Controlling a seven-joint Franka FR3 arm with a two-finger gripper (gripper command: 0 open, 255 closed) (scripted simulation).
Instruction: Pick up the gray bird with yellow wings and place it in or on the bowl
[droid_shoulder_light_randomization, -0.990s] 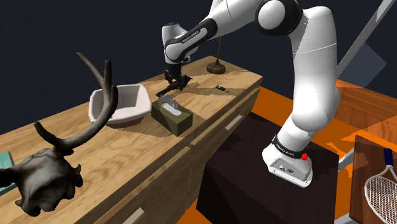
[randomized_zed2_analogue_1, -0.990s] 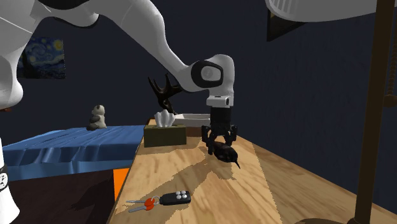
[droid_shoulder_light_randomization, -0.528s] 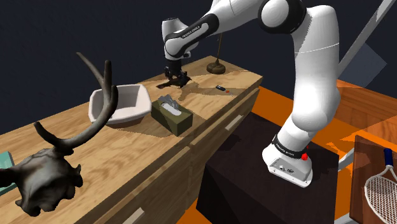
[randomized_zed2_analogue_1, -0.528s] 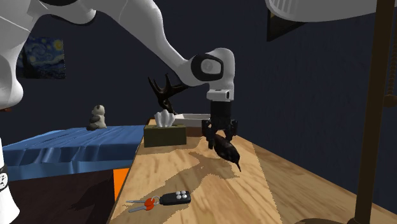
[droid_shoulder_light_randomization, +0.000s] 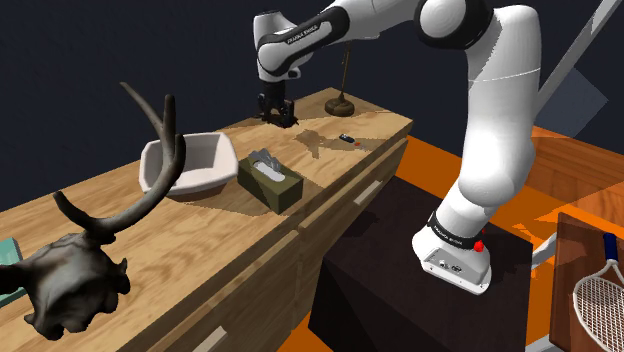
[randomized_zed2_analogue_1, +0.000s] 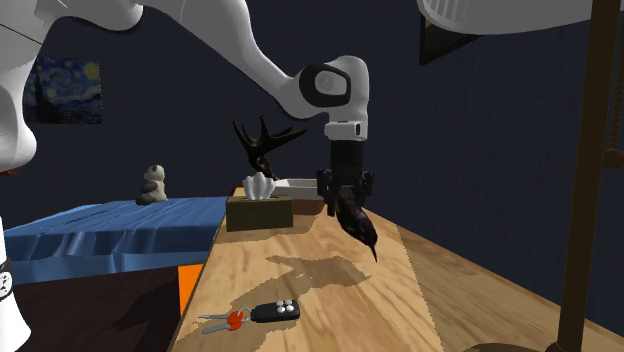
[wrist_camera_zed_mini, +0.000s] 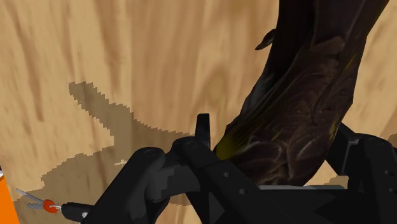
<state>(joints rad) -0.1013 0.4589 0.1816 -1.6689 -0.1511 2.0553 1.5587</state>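
A dark bird (randomized_zed2_analogue_1: 357, 222) with faint yellow streaks on its wing hangs head-down above the wooden tabletop (randomized_zed2_analogue_1: 320, 290), clear of the surface. My gripper (randomized_zed2_analogue_1: 345, 195) is shut on its upper body. In the wrist view the bird (wrist_camera_zed_mini: 305, 108) is clasped between the black fingers (wrist_camera_zed_mini: 202, 130), with its shadow on the wood below. In the shoulder view the gripper (droid_shoulder_light_randomization: 277, 112) hovers over the table's far end. The pale rectangular bowl (droid_shoulder_light_randomization: 200, 180) sits further down the table toward the shoulder view's left, beyond an olive tissue box (droid_shoulder_light_randomization: 270, 180).
A key fob with keys (randomized_zed2_analogue_1: 255, 314) lies near the table edge. A lamp base (droid_shoulder_light_randomization: 340, 103) stands at the far corner, its pole (randomized_zed2_analogue_1: 590, 200) tall in the second exterior view. A dark antlered skull (droid_shoulder_light_randomization: 80, 270) occupies the near end. Drawer fronts face the stand.
The gripper has risen with the bird, lifting it off the tabletop; its shadow has spread lower on the wood. The grip is unchanged.
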